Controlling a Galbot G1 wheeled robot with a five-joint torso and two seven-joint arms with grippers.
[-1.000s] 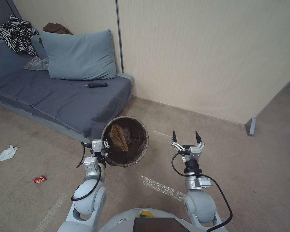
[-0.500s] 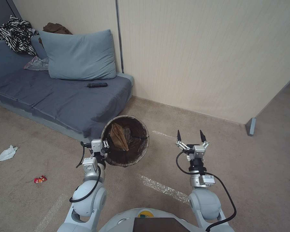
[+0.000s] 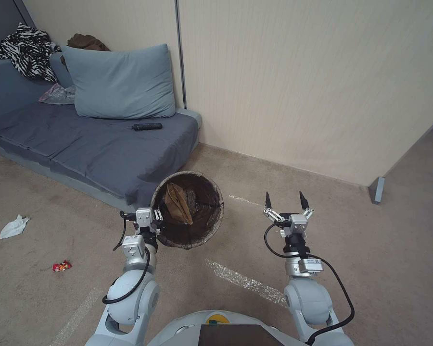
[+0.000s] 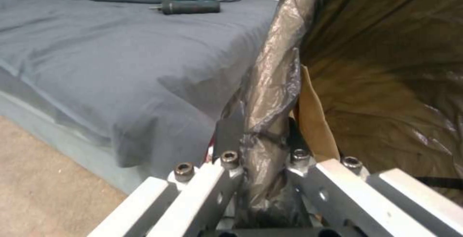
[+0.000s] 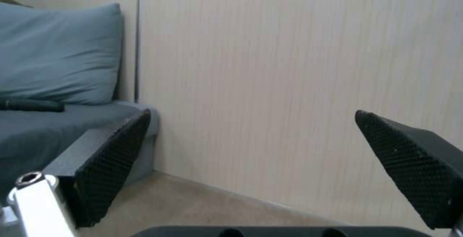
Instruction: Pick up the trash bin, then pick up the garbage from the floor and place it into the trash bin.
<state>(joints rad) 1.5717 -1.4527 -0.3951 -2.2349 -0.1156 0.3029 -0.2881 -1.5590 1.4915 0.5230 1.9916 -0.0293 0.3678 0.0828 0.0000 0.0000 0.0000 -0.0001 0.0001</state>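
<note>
Trash bin (image 3: 187, 211) in left gripper (image 3: 155, 218)

My left gripper (image 4: 263, 146) is clamped on the bag-lined rim of the trash bin (image 4: 386, 85), brown paper (image 4: 313, 121) inside, grey sofa (image 4: 120, 67) beyond

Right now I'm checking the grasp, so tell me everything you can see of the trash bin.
The trash bin is a small round bucket lined with a dark brown plastic bag folded over its rim. It is held off the carpet, tilted, its mouth facing the head camera. The left gripper is shut on its rim. Crumpled brown paper lies inside.
</note>
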